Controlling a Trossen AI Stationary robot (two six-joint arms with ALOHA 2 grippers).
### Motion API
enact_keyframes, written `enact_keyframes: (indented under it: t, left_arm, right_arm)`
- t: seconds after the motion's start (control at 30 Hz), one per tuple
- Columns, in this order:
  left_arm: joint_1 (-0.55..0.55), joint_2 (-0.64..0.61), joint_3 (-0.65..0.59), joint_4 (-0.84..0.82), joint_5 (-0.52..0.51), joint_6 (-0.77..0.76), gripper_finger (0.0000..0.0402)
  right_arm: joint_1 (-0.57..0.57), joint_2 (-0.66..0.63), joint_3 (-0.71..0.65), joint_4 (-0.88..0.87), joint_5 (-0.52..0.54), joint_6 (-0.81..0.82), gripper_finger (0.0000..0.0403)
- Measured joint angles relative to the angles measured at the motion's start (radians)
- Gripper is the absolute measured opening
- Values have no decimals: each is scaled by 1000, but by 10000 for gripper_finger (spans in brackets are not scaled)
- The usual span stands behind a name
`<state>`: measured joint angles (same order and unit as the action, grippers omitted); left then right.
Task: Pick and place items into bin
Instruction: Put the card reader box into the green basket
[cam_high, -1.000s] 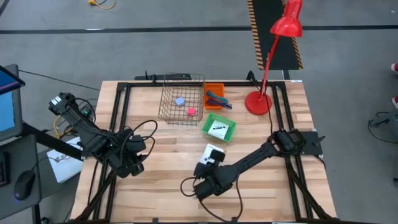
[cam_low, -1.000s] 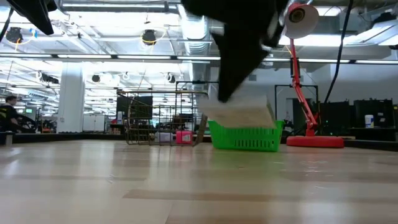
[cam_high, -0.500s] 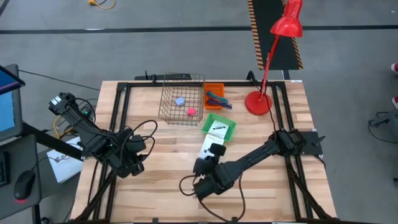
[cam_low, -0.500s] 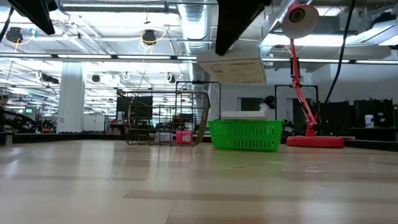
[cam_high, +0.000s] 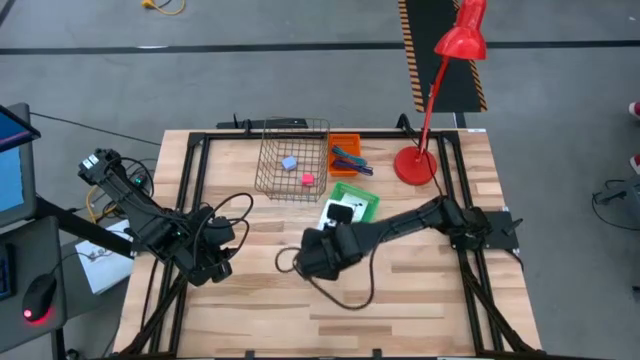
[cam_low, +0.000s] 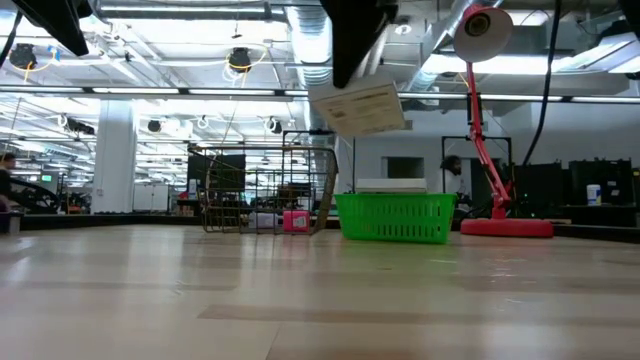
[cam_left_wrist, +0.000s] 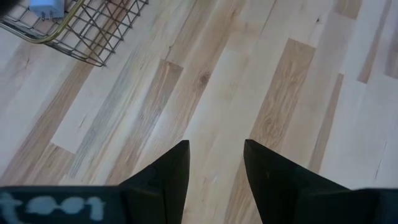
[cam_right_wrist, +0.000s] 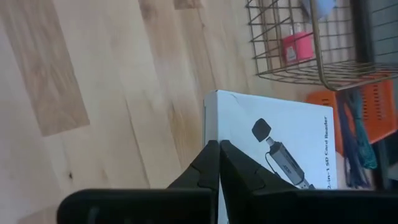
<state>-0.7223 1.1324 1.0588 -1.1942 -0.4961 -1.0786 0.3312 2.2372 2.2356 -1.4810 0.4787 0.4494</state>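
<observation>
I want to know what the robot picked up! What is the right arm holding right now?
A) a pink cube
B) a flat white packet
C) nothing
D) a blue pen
B: the right gripper has its jaws shut on the edge of a flat white packet, lifted above the table in the low view.

Front half of the table was bare wood, open for passage. Back edge was crowded: wire basket, orange tray, green bin close together, red lamp just beside them. Right arm crossed mid-table.
</observation>
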Motion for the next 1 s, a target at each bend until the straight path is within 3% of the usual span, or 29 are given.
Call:
enact_keyframes:
  t: [0.47, 1.0]
  left_arm:
    - [-16, 0, 0, 5, 29, -8, 143]
    - [-57, 0, 0, 4, 28, -44, 143]
  right_arm:
    - [-144, 0, 39, -54, -228, -16, 0]
    - [-247, 0, 39, -60, -378, 22, 0]
